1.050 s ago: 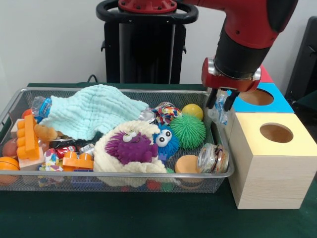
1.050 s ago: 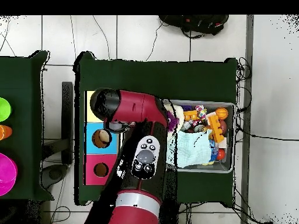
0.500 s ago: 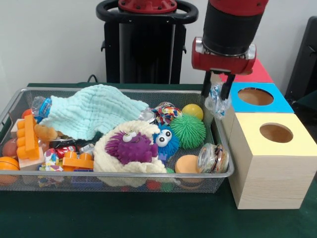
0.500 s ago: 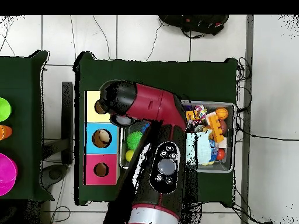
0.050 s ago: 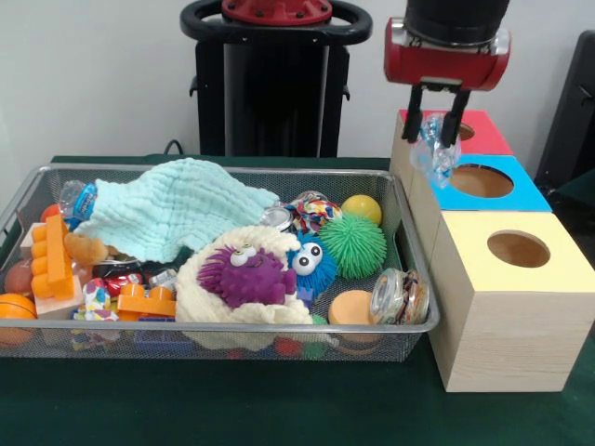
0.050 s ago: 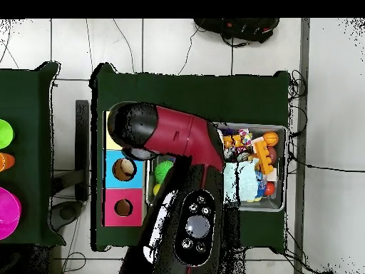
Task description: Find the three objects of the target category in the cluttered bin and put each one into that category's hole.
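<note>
Pincer (image 5: 439, 116) clenched on a crumpled clear plastic bottle (image 5: 433, 149), raised above the near-left edge of the blue-topped box (image 5: 483, 181); bottle dangling clear of the wire bin (image 5: 223, 327) (just right of its rim); red-topped box (image 5: 476, 133) behind, yellow-topped box (image 5: 517, 249) nearer; bin crowded with a mint cloth (image 5: 172, 209), green spiky ball (image 5: 353, 245) and purple plush (image 5: 246, 277).

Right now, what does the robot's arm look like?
The arm is shiny red with black rounded joints, and a black panel with small round buttons. Its wrist is a black cylinder above a red ring with silver bolts. The gripper has two thin black fingers.
</note>
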Controlling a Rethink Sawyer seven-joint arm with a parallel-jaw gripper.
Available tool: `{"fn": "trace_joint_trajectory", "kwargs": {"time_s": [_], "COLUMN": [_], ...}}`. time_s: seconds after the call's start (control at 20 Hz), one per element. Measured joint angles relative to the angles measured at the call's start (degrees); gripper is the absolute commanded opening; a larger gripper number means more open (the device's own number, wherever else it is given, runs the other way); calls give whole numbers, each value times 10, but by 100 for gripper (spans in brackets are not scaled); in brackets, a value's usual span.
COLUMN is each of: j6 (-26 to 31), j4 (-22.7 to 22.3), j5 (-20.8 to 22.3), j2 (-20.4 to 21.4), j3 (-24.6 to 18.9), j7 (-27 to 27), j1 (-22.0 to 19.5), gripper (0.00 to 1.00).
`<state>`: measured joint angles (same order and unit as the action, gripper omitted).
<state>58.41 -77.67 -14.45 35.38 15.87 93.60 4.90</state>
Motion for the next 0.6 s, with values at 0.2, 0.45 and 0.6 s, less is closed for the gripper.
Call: {"fn": "trace_joint_trajectory", "kwargs": {"time_s": [0.2, 0.45, 0.6], "j6": [0, 0, 0], "j4": [-9, -23, -38], "j5": [-4, -14, -24], "j2": [19, 32, 38], "j3": [1, 1, 1], "j7": [4, 18, 23], "j1": [24, 45, 53], "gripper": [0, 0, 0]}}
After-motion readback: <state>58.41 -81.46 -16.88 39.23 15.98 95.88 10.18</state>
